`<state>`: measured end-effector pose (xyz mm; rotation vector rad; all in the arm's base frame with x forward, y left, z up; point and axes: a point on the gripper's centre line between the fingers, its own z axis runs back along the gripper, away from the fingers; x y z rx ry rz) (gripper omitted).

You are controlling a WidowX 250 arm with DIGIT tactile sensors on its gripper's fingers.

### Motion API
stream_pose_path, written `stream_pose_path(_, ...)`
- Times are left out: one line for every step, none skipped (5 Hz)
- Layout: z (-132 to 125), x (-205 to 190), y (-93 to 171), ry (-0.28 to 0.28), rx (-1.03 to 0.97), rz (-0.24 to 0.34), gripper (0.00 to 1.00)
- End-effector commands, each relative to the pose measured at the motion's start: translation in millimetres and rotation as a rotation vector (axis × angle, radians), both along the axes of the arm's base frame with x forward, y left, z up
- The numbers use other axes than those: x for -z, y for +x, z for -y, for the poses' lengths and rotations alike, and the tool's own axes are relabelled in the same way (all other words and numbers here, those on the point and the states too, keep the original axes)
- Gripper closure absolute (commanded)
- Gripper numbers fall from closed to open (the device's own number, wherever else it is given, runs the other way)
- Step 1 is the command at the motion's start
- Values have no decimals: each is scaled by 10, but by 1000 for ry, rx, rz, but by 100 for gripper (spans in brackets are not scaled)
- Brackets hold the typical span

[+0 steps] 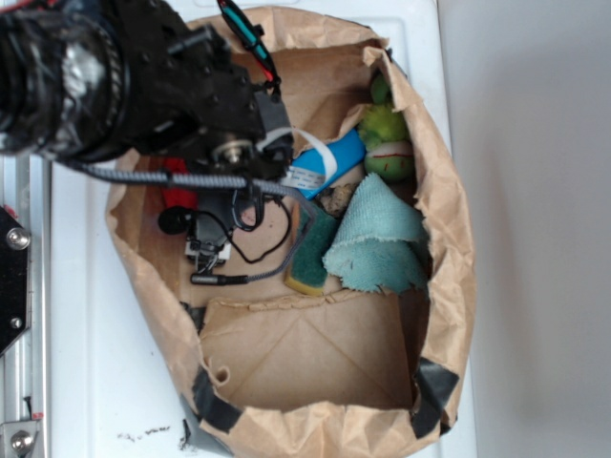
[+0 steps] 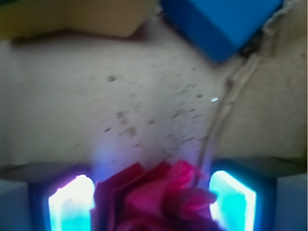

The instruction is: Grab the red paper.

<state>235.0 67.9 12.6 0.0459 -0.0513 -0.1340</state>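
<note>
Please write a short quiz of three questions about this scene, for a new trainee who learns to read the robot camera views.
1. True or false: in the wrist view, the red paper lies between the two fingers of the hand.
2. In the wrist view, which thing lies at the top right, beyond the red paper? A) a blue block B) a metal spoon C) a glass cup
3. Fill in: in the exterior view, the light teal cloth lies inside the big brown paper ____.

Key: 1 true; 2 A, the blue block; 3 bag.
</note>
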Motion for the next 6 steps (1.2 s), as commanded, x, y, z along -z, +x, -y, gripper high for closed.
stream_pose_path(-5, -20, 25, 5, 1, 37, 100)
stream_pose_path(7, -169, 35, -1, 16, 28, 100)
stream_pose_path(53, -432, 35, -37, 6, 27, 100)
stream_pose_path(200, -653, 43, -76, 7, 50, 100)
stream_pose_path(362, -891, 90, -118, 2, 88, 100)
stream_pose_path(469, -1239, 145, -180, -5, 137, 100)
